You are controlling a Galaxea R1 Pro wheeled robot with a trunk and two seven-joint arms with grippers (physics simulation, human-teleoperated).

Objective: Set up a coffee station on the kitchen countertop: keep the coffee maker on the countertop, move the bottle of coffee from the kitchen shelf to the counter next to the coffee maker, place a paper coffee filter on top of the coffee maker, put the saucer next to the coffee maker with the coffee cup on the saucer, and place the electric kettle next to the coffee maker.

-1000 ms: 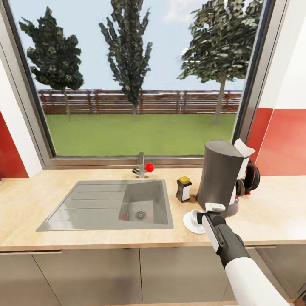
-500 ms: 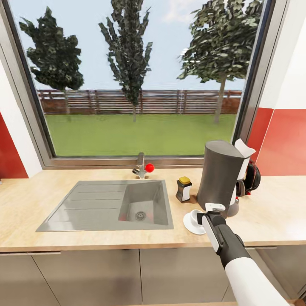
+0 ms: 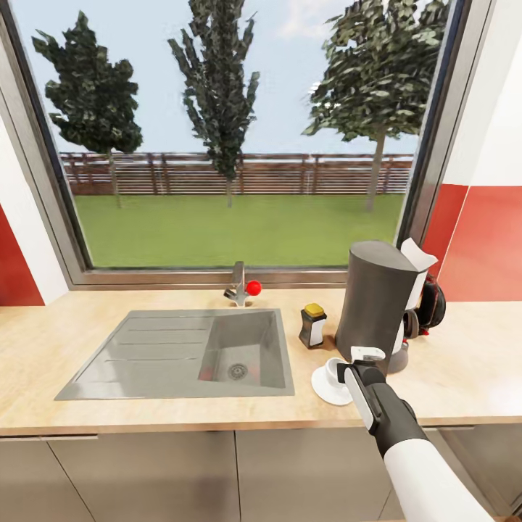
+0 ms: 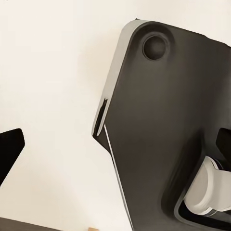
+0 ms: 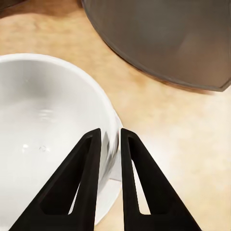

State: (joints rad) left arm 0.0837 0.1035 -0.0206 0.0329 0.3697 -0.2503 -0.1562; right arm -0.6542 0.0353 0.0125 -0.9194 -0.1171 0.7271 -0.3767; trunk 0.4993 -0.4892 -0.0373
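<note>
The dark grey coffee maker (image 3: 375, 304) stands on the wood-grain kitchen countertop (image 3: 87, 413), right of the sink. A white paper coffee filter (image 3: 419, 256) rests on its top, at the far right edge. The bottle of coffee (image 3: 313, 325) stands just left of it. The electric kettle (image 3: 432, 307) is partly hidden behind it. In front, the coffee cup (image 3: 334, 369) sits on the saucer (image 3: 322, 385). My right gripper (image 3: 354, 367) is at the cup, and its fingers (image 5: 90, 183) hold the cup's rim (image 5: 111, 144) between them. My left gripper (image 4: 115, 142) is open beside my own dark body panel.
The grey steel sink (image 3: 181, 351) is inset left of the station, with a tap and red knob (image 3: 243, 286) behind it at the window. A bare stretch of countertop (image 3: 471, 370) lies right of the coffee maker. Grey cabinets (image 3: 159, 471) run below the front edge.
The whole head picture has shifted slightly, so the camera moved. My right gripper stays at the cup on the saucer.
</note>
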